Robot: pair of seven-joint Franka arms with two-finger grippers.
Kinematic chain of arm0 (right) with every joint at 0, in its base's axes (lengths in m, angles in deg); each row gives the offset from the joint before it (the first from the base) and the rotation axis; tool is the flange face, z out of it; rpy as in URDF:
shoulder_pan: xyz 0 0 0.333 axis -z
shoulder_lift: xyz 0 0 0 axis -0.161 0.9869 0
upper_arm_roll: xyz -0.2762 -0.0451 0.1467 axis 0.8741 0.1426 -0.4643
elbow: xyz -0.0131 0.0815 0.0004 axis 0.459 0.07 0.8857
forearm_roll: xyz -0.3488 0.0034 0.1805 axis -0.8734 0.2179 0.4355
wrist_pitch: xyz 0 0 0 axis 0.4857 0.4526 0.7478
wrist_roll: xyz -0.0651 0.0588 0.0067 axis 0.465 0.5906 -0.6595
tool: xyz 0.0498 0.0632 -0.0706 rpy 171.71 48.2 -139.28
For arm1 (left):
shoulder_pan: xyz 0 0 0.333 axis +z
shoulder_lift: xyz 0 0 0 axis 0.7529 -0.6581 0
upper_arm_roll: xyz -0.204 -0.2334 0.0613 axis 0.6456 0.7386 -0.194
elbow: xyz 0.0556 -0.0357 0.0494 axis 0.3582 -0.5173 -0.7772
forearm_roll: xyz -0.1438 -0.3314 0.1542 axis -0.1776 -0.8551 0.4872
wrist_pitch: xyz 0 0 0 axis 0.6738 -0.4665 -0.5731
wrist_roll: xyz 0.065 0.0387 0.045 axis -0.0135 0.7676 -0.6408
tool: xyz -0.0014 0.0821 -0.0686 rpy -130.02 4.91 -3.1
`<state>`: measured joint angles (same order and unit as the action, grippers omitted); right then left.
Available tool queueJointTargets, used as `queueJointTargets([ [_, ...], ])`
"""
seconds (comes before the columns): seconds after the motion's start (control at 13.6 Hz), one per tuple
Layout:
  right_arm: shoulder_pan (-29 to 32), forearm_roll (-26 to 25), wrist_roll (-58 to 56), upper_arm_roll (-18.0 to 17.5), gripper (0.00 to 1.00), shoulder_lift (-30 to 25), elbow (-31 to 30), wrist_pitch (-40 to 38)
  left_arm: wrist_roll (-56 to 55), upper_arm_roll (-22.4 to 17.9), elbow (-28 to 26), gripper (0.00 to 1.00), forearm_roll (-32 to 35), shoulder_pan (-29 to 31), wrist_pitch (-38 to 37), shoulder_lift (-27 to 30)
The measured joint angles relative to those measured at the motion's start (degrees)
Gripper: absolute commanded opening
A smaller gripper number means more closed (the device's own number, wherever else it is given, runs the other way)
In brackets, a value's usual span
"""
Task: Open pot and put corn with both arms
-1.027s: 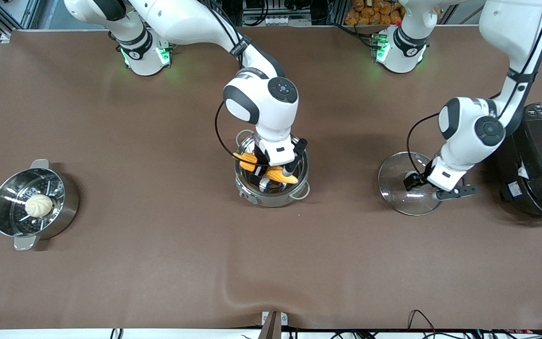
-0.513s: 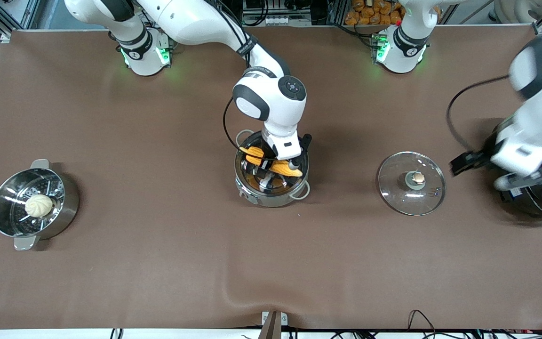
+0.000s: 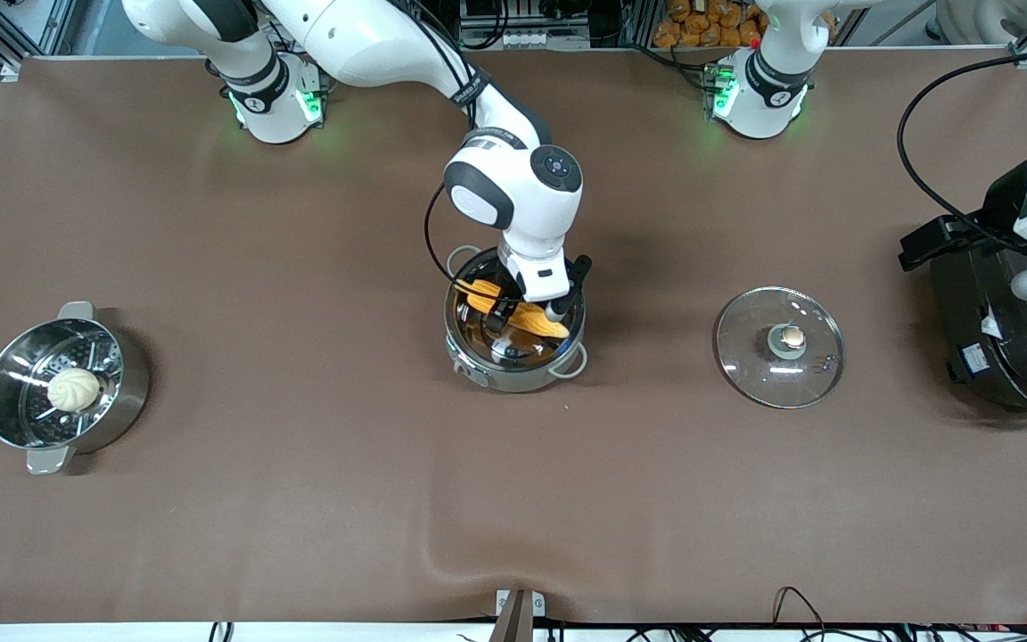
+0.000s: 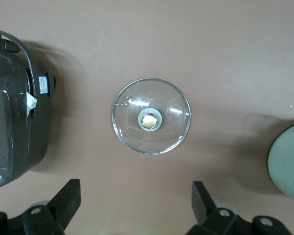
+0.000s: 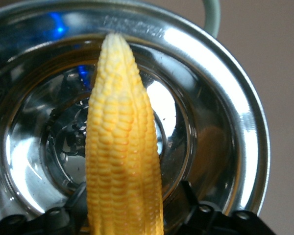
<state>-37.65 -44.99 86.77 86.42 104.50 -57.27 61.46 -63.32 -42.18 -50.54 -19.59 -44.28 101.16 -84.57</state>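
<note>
The right gripper (image 3: 522, 314) is letting go of the corn (image 3: 518, 309) over the open pot (image 3: 513, 357) at mid-table. Its glass lid (image 3: 779, 346) lies flat toward the left arm's end, beside the pot. The left gripper (image 4: 134, 208) hangs above the lid, fingers spread and empty.

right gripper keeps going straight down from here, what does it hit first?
Probably the corn in the pot. The right gripper, letting go of the corn, points into the open pot; depth is unclear, so the pot's steel may come first.
</note>
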Motion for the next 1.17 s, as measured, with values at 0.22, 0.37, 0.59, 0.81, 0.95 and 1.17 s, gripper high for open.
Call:
queueJointTargets([
  [0.22,0.0,0.0,1.0,0.4,1.0,-1.6,0.8,-1.1,0.0,0.1,0.7,1.0,-0.4,0.0,-2.3,1.4],
  [0.37,0.5,0.3,2.9,0.8,1.0,-3.8,1.0,-2.5,0.0,0.1,0.8,1.0,-0.5,0.0,-3.3,2.9],
  [0.59,3.8,7.1,3.7,1.0,1.0,-8.4,1.1,-5.0,0.0,0.1,0.8,1.0,-0.5,0.0,-3.6,3.6],
  [0.81,8.7,9.6,3.7,1.2,1.0,-12.2,1.2,-8.9,0.0,0.1,0.7,1.0,-0.5,0.1,-3.6,3.6],
  [0.95,12.8,10.8,3.7,1.3,1.0,-14.4,1.2,-11.9,0.0,0.1,0.7,1.0,-0.5,0.1,-3.7,3.6],
  [1.17,20.7,12.4,3.5,1.5,1.0,-16.6,1.0,-15.7,0.0,0.1,0.7,1.0,-1.0,0.1,-3.7,3.6],
])
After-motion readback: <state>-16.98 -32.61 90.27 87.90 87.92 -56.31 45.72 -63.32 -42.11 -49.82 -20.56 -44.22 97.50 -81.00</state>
